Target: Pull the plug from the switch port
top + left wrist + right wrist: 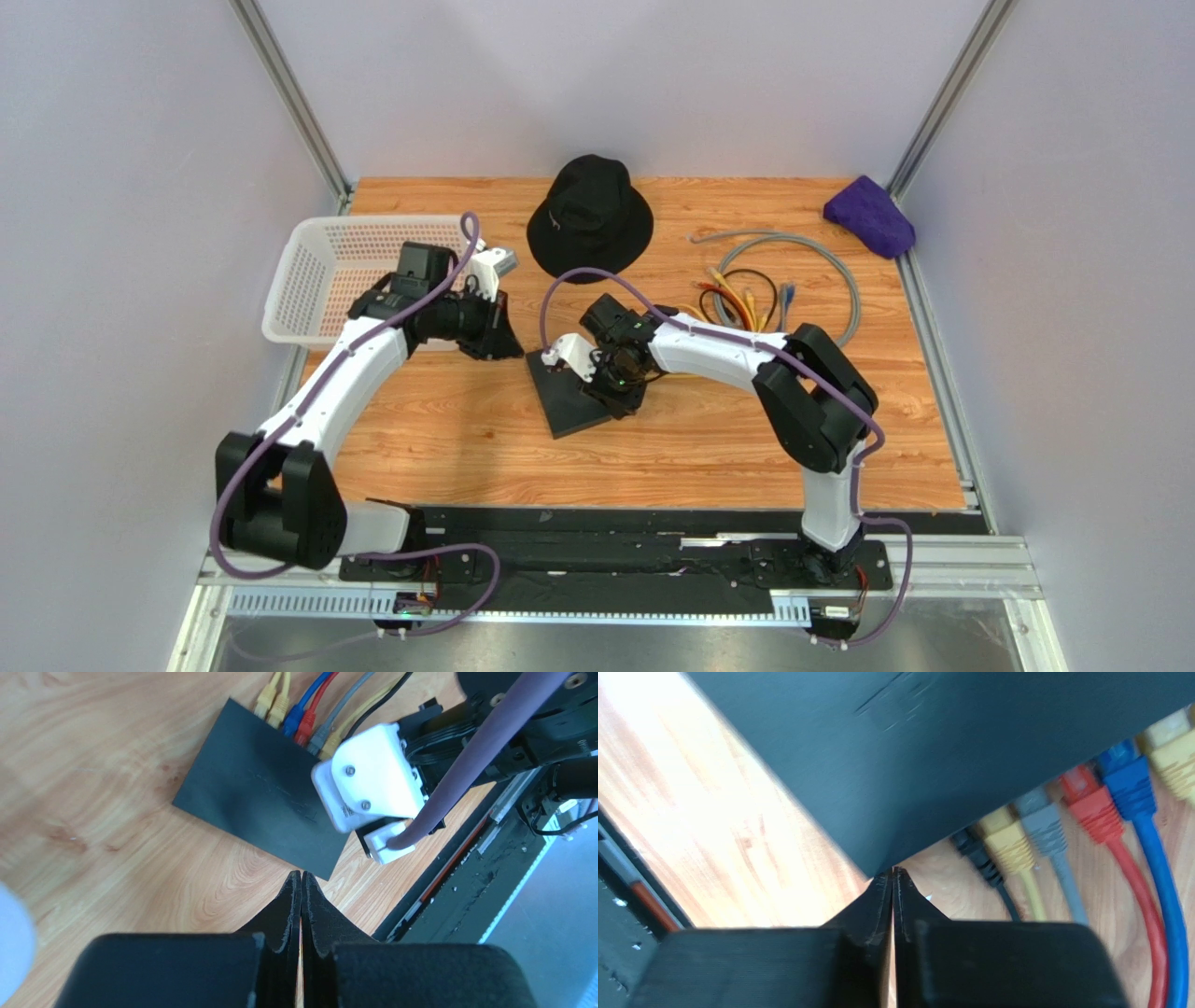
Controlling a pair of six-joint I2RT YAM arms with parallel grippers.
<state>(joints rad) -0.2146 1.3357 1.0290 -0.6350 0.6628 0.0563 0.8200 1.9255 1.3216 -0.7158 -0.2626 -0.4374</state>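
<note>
The switch (pixel 572 403) is a flat matte-black box lying on the wooden table; it also shows in the left wrist view (pixel 256 787) and the right wrist view (pixel 948 749). Several plugs sit in its socket edge: black (pixel 973 850), yellow (pixel 1008 836), grey (pixel 1041 815), red (pixel 1092 794), blue (pixel 1127 773) and yellow (pixel 1172 745). My right gripper (pixel 894 873) is shut and empty, its tips at the switch's corner beside the black plug. My left gripper (pixel 302 876) is shut and empty, hovering above the table just left of the switch (pixel 494 339).
A black bucket hat (pixel 589 210) lies at the back. A white basket (pixel 330 273) stands at the left, close behind the left arm. The coloured cables (pixel 751 297) trail right into a grey loop. A purple cloth (pixel 870 213) lies in the far right corner.
</note>
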